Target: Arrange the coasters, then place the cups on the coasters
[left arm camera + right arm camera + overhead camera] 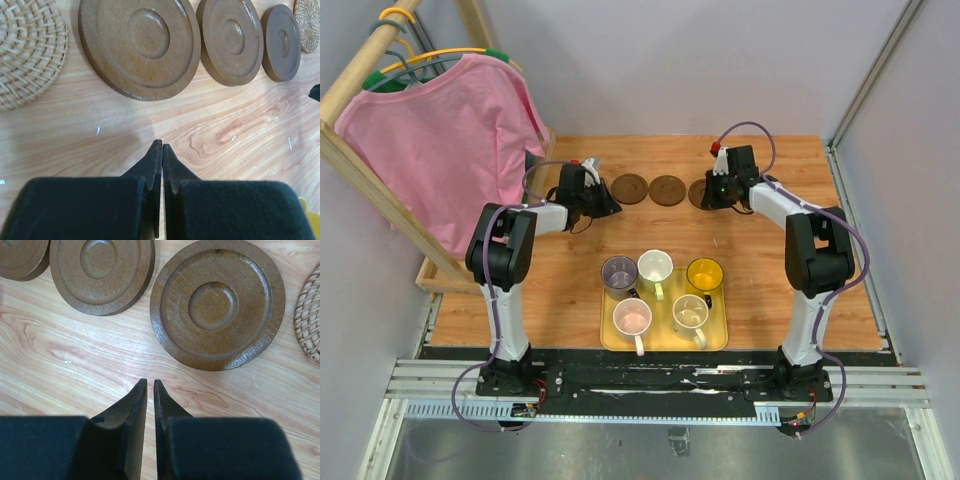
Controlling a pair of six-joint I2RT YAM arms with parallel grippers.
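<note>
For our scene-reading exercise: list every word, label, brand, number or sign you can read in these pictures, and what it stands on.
None: there is no readable text in any view. The wooden coasters, woven coasters, cups, yellow tray and pink shirt show no writing.

1. Wooden coasters (140, 42): dark brown, concentric rings.
2. Woven coaster (27, 47): pale tan, basket-weave pattern.
3. Purple cup (618, 272): grey-purple.
4. White cup (654, 266): white, faintly green.
5. Yellow cup (704, 273): bright yellow.
6. Pink cup (632, 318): pale pink.
7. Cream cup (690, 313): cream.
8. Tray (665, 342): yellow.
9. Table (800, 200): light wood with reddish grain.
10. Shirt (450, 140): pink.
</note>
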